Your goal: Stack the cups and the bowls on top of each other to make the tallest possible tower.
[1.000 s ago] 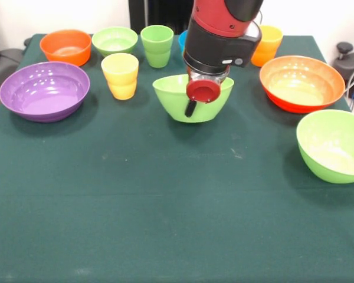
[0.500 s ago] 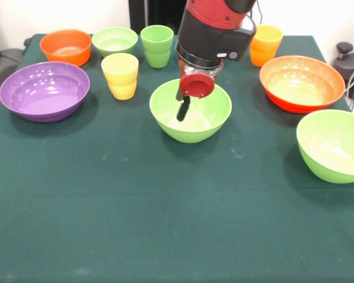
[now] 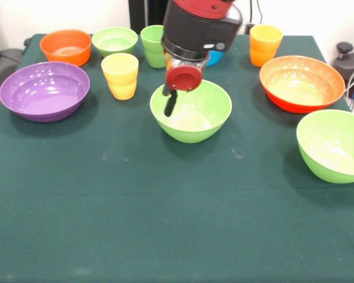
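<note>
A large light green bowl (image 3: 194,121) stands upright on the green cloth in the middle. My gripper (image 3: 170,102) hangs open over its left rim, holding nothing. Behind it are a yellow cup (image 3: 120,75), a light green cup (image 3: 151,46) and an orange-yellow cup (image 3: 265,45). A small blue bowl (image 3: 214,57) is mostly hidden behind the arm. A purple bowl (image 3: 44,91) sits at the left, with a small orange bowl (image 3: 65,47) and a small light green bowl (image 3: 114,40) behind it. An orange-red bowl (image 3: 301,83) and a second large light green bowl (image 3: 334,146) are at the right.
The table (image 3: 165,224) is covered with a dark green cloth. The red and black arm (image 3: 197,26) comes down from above at the centre back and hides part of the back row.
One second ago the middle green bowl was tilted and raised at my gripper. It now rests flat on the cloth, let go. My gripper has moved left and slightly up.
</note>
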Robot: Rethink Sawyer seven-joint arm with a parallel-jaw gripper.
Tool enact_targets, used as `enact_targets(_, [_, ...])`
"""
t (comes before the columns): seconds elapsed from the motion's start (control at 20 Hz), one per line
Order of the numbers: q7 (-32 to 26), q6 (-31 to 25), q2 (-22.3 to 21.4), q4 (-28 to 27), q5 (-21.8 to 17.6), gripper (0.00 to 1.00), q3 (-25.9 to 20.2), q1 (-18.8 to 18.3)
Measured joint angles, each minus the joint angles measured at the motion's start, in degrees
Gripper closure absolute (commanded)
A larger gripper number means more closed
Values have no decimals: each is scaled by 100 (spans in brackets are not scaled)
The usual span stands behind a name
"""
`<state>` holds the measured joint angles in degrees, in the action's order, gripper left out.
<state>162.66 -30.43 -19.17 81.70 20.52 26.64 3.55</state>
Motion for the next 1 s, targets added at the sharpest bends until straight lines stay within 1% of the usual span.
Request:
enact_targets(0.3, [-178, -12, -99, -102, -517, 0, -291, -438])
enact_targets(0.45, [-188, -100, -127, -188, -695, 0, -392, -610])
enact_targets(0.65, [-188, -246, -127, -280, -731, 0, -411, -643])
enact_targets(0.85, [-188, -495, -127, -363, -712, 0, -415, -578])
enact_targets(1.0, [-188, -795, -127, -425, -608, 0, -415, -459])
